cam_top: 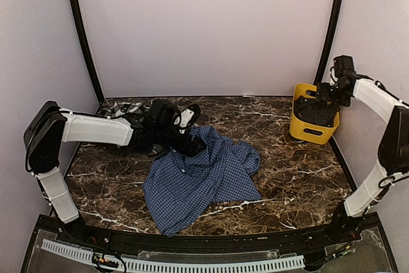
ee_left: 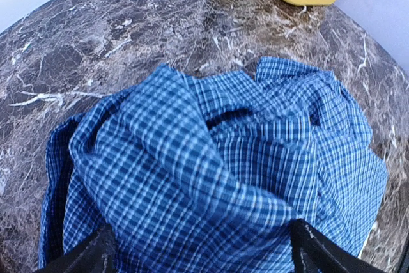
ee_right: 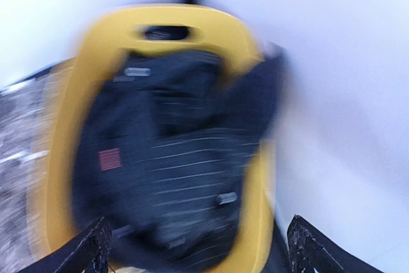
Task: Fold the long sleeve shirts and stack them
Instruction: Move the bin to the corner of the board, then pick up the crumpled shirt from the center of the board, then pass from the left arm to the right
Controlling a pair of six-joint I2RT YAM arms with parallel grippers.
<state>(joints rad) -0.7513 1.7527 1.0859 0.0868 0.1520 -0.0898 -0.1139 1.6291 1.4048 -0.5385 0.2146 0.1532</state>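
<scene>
The blue checked long sleeve shirt (cam_top: 204, 177) lies crumpled in the middle of the marble table (cam_top: 294, 171). My left gripper (cam_top: 190, 142) is down on its upper left part. In the left wrist view this gripper (ee_left: 203, 228) is open, and a raised fold of the blue shirt (ee_left: 211, 158) bulges between its two dark fingers (ee_left: 96, 254). A strip of the black-and-white plaid shirt (cam_top: 123, 109) shows behind the left arm at the back left. My right gripper (cam_top: 323, 100) hovers open over the yellow bin (cam_top: 305, 131), holding nothing.
The yellow bin (ee_right: 64, 126) stands at the back right against the wall and holds a dark garment (ee_right: 172, 164) with thin pale stripes and a red label. The right wrist view is motion-blurred. White walls close in the table on three sides.
</scene>
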